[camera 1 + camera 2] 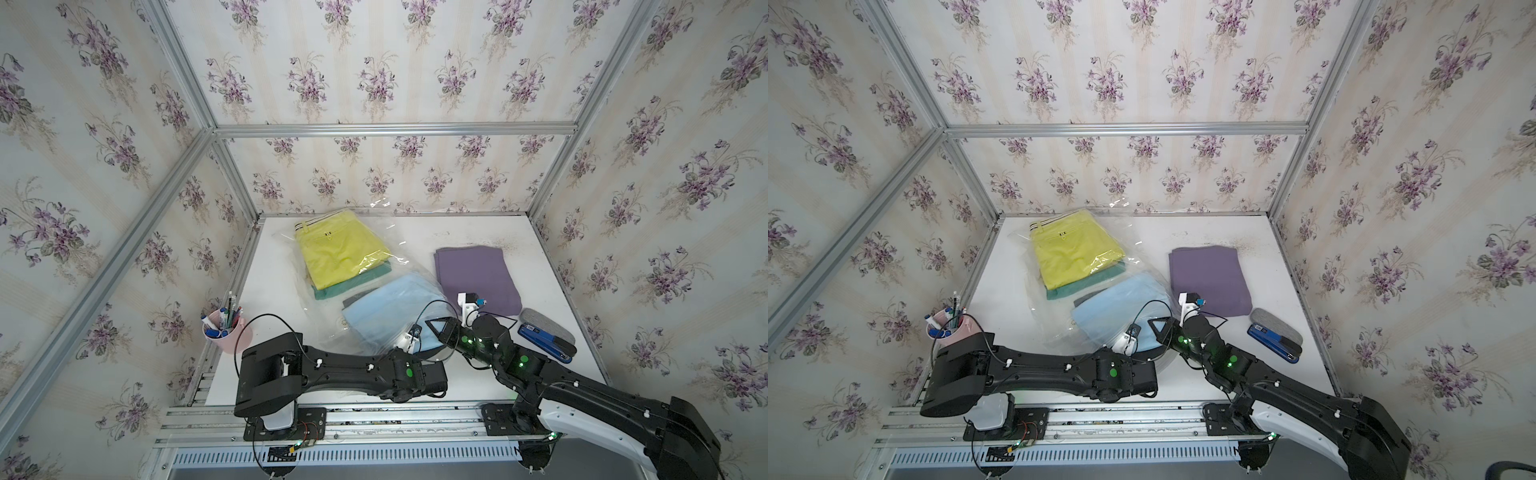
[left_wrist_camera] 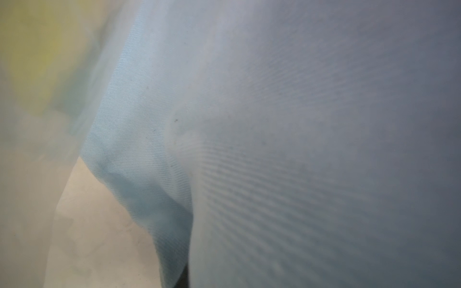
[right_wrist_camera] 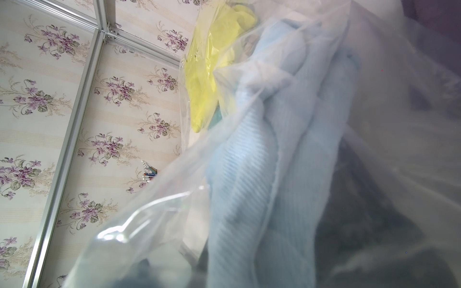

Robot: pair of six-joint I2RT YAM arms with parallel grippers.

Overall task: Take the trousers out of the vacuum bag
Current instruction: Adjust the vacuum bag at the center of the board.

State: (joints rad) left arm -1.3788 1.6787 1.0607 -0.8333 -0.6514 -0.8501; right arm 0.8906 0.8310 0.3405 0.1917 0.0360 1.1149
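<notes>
In both top views my left gripper (image 1: 415, 338) and right gripper (image 1: 434, 328) meet at the near mouth of the vacuum bag (image 1: 328, 324). I judge that is so I can spread it and draw out the light blue trousers (image 1: 386, 299). The purple trousers (image 1: 478, 278) lie outside, and the yellow-green trousers (image 1: 336, 253) sit deeper in. The left wrist view adds only blue weave behind film. The right wrist view shows the plastic lifted over the folds. Neither view shows my fingers, so I cannot tell whether either gripper is gripping.

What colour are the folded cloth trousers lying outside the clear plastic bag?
Purple. The folded purple trousers show best in a top view.
</notes>
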